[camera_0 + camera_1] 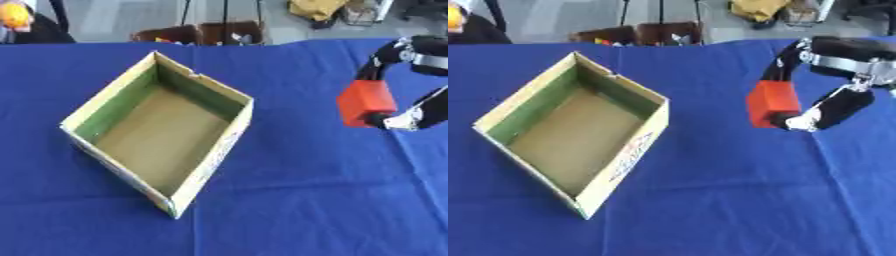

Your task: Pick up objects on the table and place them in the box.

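One red block (773, 104) between fingers (787, 64)

right hand (833, 75) cut off at edge

A red block (773, 103) sits in the black and silver robot hand (829, 107) over a plain blue surface (306, 200), beside a tan box (157, 132) with green inner walls.

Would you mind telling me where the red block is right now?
The red block is held in the right hand, on the right of both views, above the blue table and to the right of the box.
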Controlling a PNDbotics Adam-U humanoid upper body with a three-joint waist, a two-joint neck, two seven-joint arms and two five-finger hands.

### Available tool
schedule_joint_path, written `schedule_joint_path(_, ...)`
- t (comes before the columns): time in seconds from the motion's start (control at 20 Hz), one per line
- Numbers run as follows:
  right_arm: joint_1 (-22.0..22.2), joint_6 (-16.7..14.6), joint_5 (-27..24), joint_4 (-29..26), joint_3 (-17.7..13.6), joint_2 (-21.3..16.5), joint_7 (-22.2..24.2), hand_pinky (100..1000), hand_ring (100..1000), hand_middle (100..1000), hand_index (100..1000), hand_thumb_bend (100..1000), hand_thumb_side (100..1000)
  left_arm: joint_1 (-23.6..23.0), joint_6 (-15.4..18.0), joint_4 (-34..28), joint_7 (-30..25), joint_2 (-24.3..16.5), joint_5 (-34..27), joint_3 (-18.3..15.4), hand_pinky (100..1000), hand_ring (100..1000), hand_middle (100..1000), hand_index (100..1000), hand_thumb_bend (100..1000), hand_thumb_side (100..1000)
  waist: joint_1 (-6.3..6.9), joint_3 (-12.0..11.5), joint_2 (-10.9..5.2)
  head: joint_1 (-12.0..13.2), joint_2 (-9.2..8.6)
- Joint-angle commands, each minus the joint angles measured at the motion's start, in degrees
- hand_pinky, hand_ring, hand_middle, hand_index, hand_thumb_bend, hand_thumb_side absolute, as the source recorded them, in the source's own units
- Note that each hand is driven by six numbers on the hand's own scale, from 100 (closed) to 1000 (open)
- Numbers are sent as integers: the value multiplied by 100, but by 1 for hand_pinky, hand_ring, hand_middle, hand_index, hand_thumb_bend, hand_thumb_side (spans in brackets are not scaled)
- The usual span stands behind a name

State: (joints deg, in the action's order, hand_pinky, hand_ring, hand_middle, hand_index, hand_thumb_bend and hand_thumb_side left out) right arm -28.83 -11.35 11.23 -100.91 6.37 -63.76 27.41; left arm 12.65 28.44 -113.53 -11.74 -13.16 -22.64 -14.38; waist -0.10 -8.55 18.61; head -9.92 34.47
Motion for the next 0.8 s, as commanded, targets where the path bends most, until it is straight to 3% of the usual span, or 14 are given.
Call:
schedule_joint_path(0.05, -312, 28, -107, -130, -84, -171, -78, 723, 587, 367, 481, 100, 347, 32, -15, -107, -15, -172, -25, 5, 551, 722, 828, 916, 100, 988, -105, -32, -103, -59, -81)
schedule_joint_path(0.4, -1321, 168, -220, 153, 31, 344, -38, 725, 579, 356, 475, 100, 359, 59, -44, -107, -21, -221, -68, 23, 551, 722, 827, 916, 100, 987, -202, -216, -140, -193, -159)
schedule_joint_path(0.8, -2356, 318, -108, 803, 167, 1147, 45, 726, 575, 350, 471, 100, 352, 99, -41, -107, -26, -280, -149, 46, 552, 721, 827, 916, 100, 985, -339, -643, -182, -414, -286)
